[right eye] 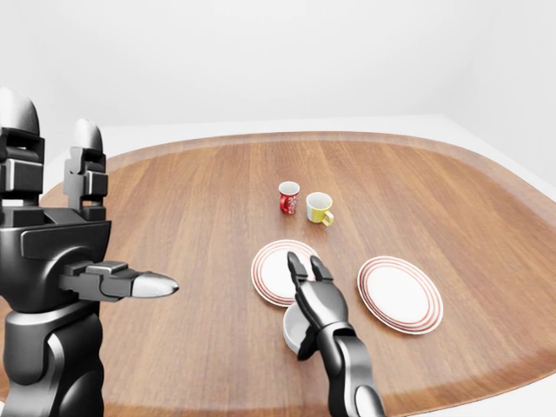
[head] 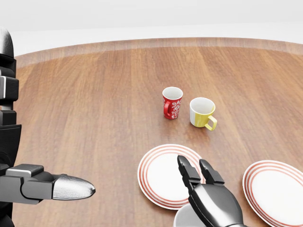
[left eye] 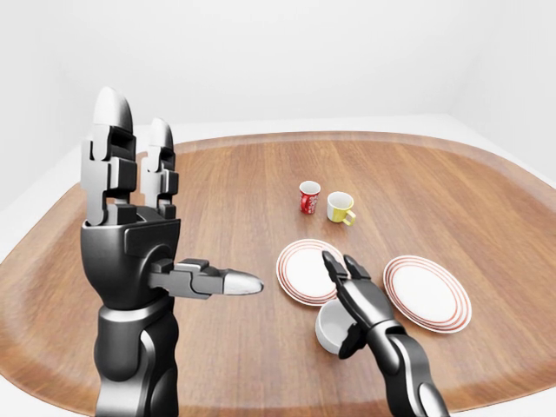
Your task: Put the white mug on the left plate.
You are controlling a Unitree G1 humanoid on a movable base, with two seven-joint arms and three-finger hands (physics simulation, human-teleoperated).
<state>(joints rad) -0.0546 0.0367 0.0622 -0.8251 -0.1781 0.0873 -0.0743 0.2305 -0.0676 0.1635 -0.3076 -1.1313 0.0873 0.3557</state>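
The white mug stands on the wooden table, just below the left plate, a white plate with red rings, in the left-eye view. My right hand lies over the mug's right side. Its two fingers stretch straight out over the plate's near rim, its thumb hangs down beside the mug, and it is open. Much of the mug is hidden under it. My left hand is held up at the left, fingers upright, thumb pointing right, open and holding nothing.
A second red-ringed plate lies to the right of the first. A red patterned mug and a yellow mug stand side by side higher up in the head view, above the plates.
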